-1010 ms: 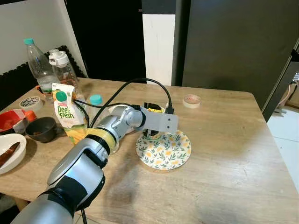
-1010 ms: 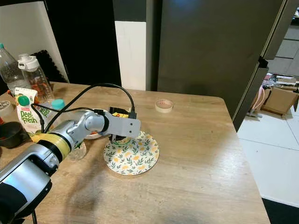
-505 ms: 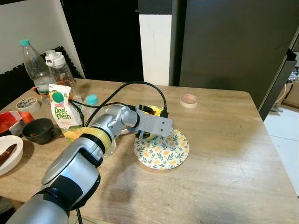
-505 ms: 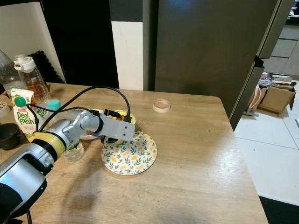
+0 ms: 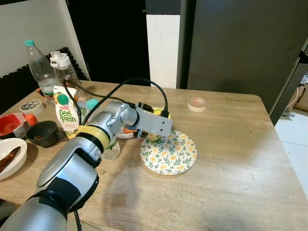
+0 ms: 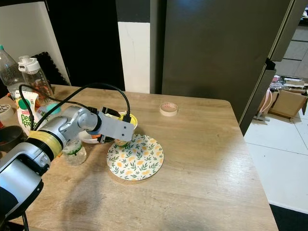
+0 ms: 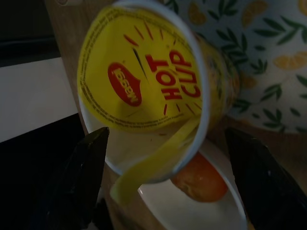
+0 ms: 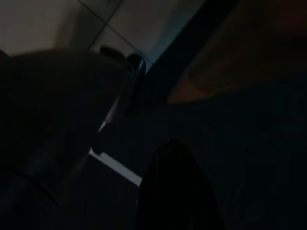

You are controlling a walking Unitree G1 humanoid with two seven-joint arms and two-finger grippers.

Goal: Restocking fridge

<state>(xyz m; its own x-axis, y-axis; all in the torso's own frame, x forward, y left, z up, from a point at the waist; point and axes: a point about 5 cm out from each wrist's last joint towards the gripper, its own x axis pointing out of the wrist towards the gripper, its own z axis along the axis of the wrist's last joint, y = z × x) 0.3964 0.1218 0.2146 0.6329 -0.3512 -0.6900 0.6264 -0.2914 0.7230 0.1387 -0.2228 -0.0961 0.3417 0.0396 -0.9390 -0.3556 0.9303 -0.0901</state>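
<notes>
Hot Cup noodle cup [image 7: 148, 91] | tilted at patterned plate's [image 5: 169, 156] left rim, mid-table [image 5: 231, 159] | left gripper [image 7: 168, 163] fingers spread around it, ungrasped | right gripper: cannot tell

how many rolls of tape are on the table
2. One roll of tape lies at the far side of the table, toward the fridge. A second roll of tape sits at the table's left edge, by the bottles. Others may be hidden.

A yellow instant-noodle cup [image 7: 148, 91] printed "HOT CUP" in red, its lid peeled partly back, stands tilted at the rim of the lemon-patterned plate [image 5: 169, 155], on the plate's side toward the small white bowl [image 7: 192, 211] holding an orange piece, which it overlaps.
</notes>
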